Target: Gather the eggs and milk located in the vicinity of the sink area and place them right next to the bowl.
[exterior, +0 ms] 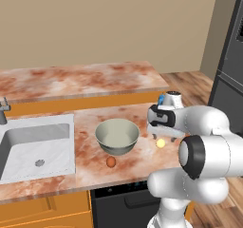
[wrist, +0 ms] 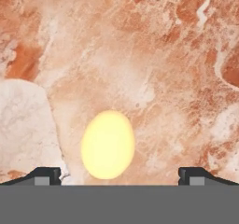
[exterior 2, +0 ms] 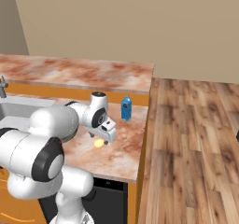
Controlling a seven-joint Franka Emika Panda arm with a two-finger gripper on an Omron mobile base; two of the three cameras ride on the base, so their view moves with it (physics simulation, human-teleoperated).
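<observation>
Pale egg (wrist: 108,144) between open pincer (wrist: 119,174) tips

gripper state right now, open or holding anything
gripper: open, jaws spread wide and holding nothing; the pale yellow egg lies on the counter just ahead of the fingertips.

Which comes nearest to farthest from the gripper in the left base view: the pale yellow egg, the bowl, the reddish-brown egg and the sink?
1. Pale yellow egg, on the counter just under the open gripper.
2. Bowl, to its left.
3. Reddish-brown egg, at the bowl's front, toward the counter edge.
4. Sink, far left.
</observation>
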